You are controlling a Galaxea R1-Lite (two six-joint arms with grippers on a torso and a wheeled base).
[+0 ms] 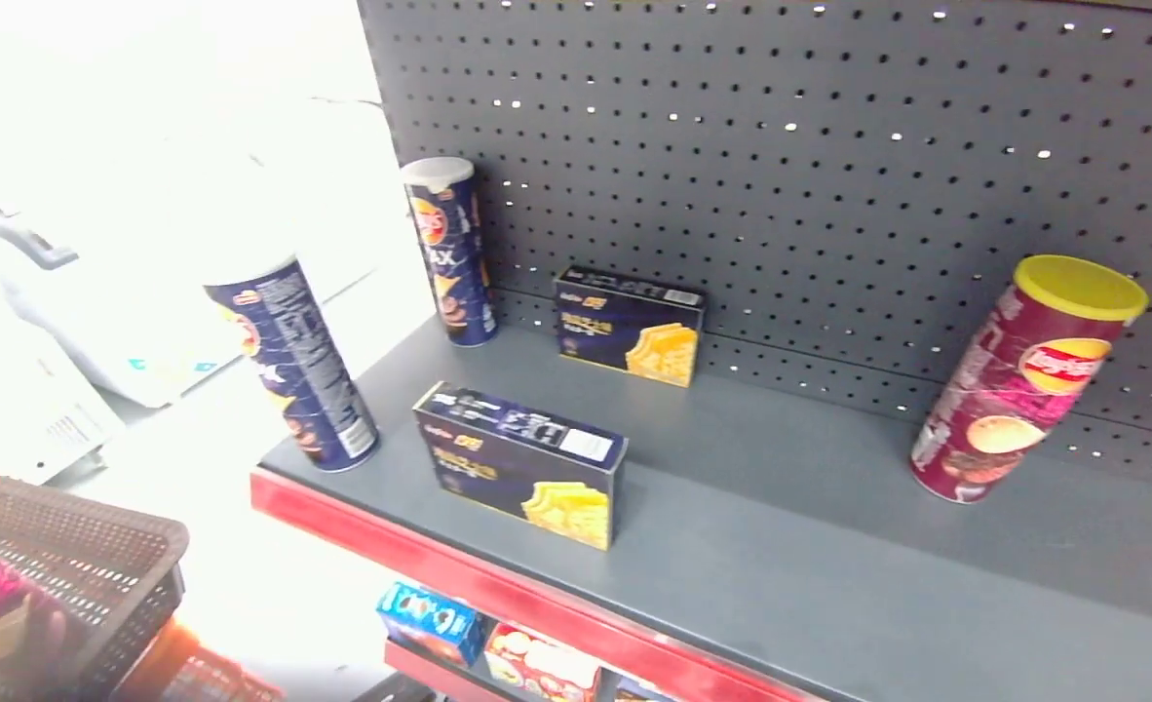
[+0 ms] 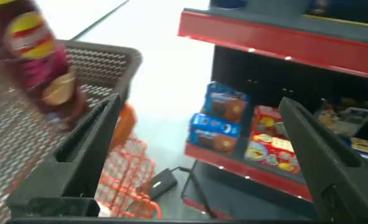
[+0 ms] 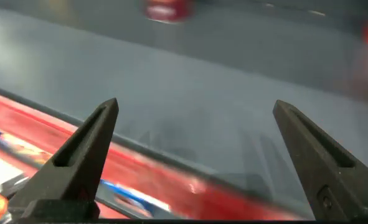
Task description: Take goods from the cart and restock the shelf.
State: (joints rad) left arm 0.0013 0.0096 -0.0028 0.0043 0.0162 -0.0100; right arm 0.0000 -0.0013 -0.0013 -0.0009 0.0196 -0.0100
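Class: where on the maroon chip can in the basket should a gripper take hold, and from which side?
Probably the middle of the can, across its round body, coming from above: the mesh walls of the basket block the sides, and the top is open.

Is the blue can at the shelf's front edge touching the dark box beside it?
Apart. The head view shows a strip of bare grey shelf between the blue can and the dark box.

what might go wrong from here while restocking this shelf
1. The front blue chip can stands at the shelf's front left corner, nearest the basket; an arm swinging goods up could knock it off.
2. The open left gripper may grip the maroon chip can in the basket off-centre and drop it.
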